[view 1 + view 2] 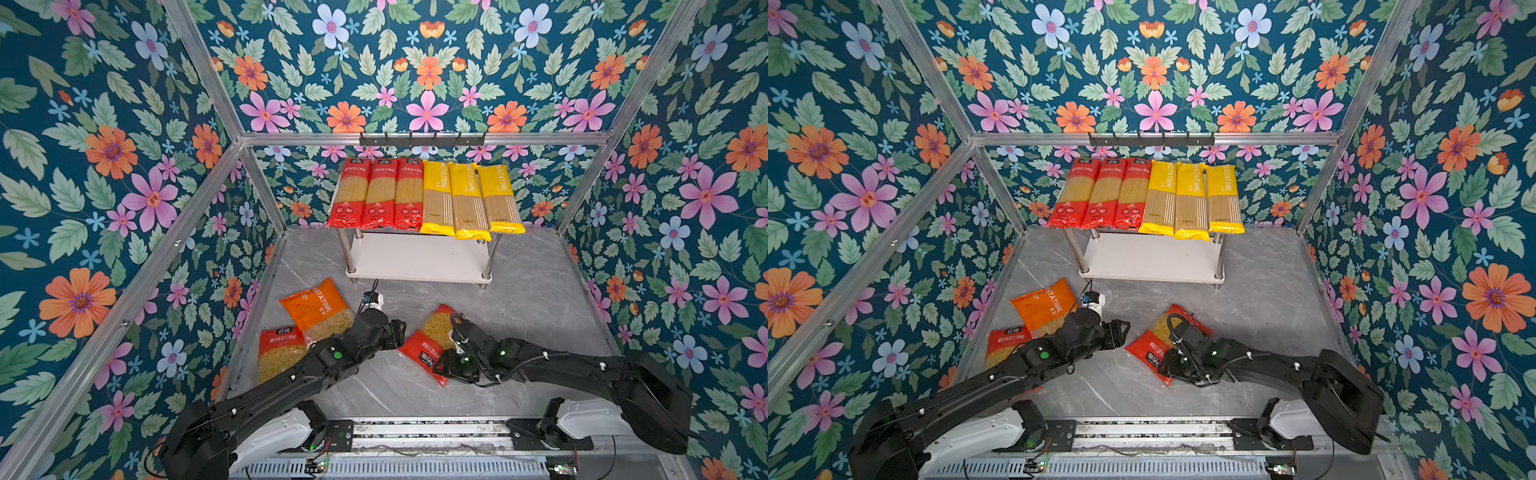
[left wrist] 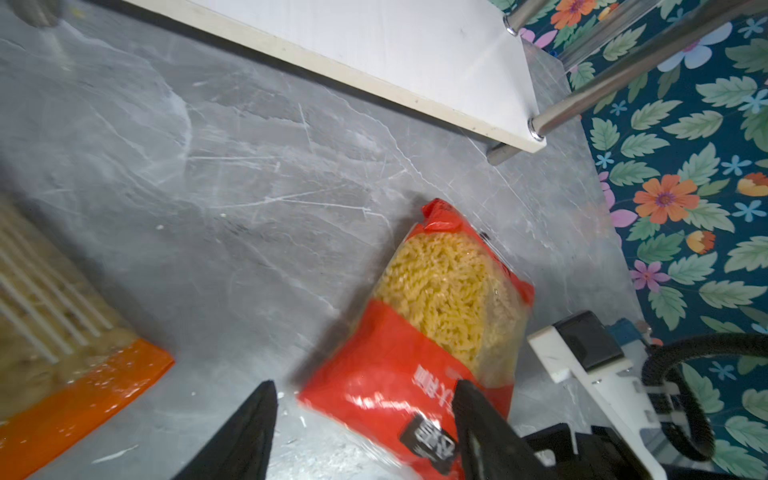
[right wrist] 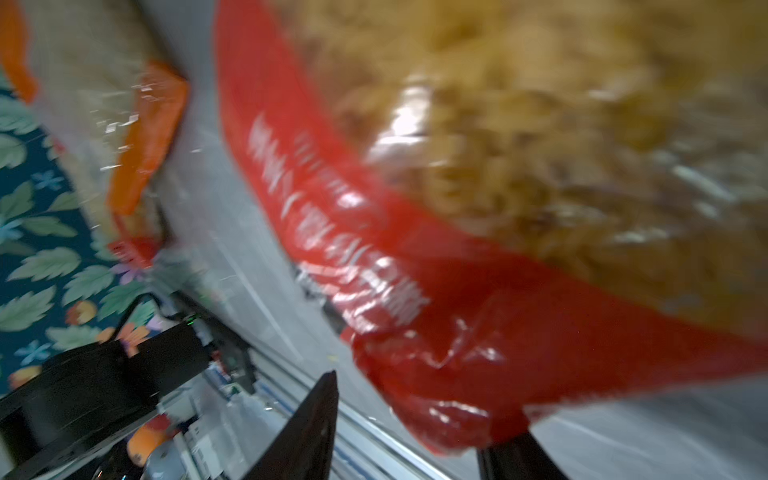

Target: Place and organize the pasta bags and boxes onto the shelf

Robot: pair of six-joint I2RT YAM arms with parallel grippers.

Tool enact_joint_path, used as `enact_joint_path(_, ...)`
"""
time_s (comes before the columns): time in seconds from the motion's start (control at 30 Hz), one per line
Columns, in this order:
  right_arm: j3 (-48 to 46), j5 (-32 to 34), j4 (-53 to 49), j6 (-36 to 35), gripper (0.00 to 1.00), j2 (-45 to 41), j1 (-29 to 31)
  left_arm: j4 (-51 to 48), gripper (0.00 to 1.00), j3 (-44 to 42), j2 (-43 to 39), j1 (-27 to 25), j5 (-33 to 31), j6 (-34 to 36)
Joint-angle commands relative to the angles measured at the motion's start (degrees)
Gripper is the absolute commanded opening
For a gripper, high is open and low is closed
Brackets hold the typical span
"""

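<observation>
– Red bag [image 1: 428,345]: where is it logged?
– Flat on the tabletop [image 1: 519,299], skewed, between the two arms and well short of the shelf [image 1: 415,257]. Orange bag [image 1: 316,307] and second red bag [image 1: 280,349] are noted at the left, just beside each other. Spaghetti packs [image 1: 424,195] fill the top board; the lower board is bare.

– Left fingers [image 2: 257,415]?
– Spread wide, nothing held. In the left wrist view the red bag's printed corner lies between them.

– Right fingers [image 3: 316,415]?
– Set apart as well. The view is blurred. The bag's end seam is seen against one finger, but no clamp is made out, so the bag is judged loose.

– How should the pick be done?
– One arm only is advised, since both sets of fingers crowd the same end and a clash is likely. The left should be backed off or used only to steady the bag.
– And the grip?
– It is best taken across the filled body near the seam, not on bare film, which would probably slip or tear. Loose pasta is expected to slump, so the bag should be lifted level.
– Placement?
– The lower board is best entered low from the front, and the bag set to one side so that room is left for the other two.
</observation>
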Motion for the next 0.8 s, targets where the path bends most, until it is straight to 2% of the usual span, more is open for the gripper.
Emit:
enact_joint_path(0.0, 3.7, -5.7, 11.4, 0.2, 0.54, 3.2, 0.5, -4.0, 0.70, 0.0, -1.9, 0.1, -1.9, 0.8)
enact_joint_path(0.07, 4.3, -5.6, 8.4, -1.7, 0.54, 2.0, -0.9, -4.3, 0.70, -1.1, -3.5, 0.1, -1.9, 0.5)
enact_joint_path(0.17, 5.3, -1.3, -3.9, -6.9, 0.54, -1.9, -4.2, -2.1, 0.69, -3.1, -4.3, -0.8, 0.0, -0.4)
enact_joint_path(0.3, 5.1, 4.0, -13.5, -11.7, 0.54, -7.4, -10.3, 4.3, 0.69, -4.9, -0.8, -6.5, 1.2, -2.9)
enact_joint_path(0.43, 3.0, 6.7, -15.3, -13.3, 0.54, -11.6, -19.1, 12.8, 0.69, -5.3, 6.9, -16.6, 0.7, -6.7)
enact_joint_path(0.53, 1.7, 10.5, -17.3, -13.4, 0.55, -11.8, -21.0, 15.8, 0.69, -4.0, 13.1, -22.2, 0.0, -8.5)
enact_joint_path(0.63, -1.9, 9.2, -13.4, -11.9, 0.56, -11.5, -20.9, 18.4, 0.68, -2.6, 19.2, -24.8, 1.0, -9.6)
enact_joint_path(0.77, -5.3, 4.5, -7.4, -10.1, 0.56, -9.9, -20.8, 20.2, 0.68, -3.3, 24.5, -24.7, 1.4, -11.2)
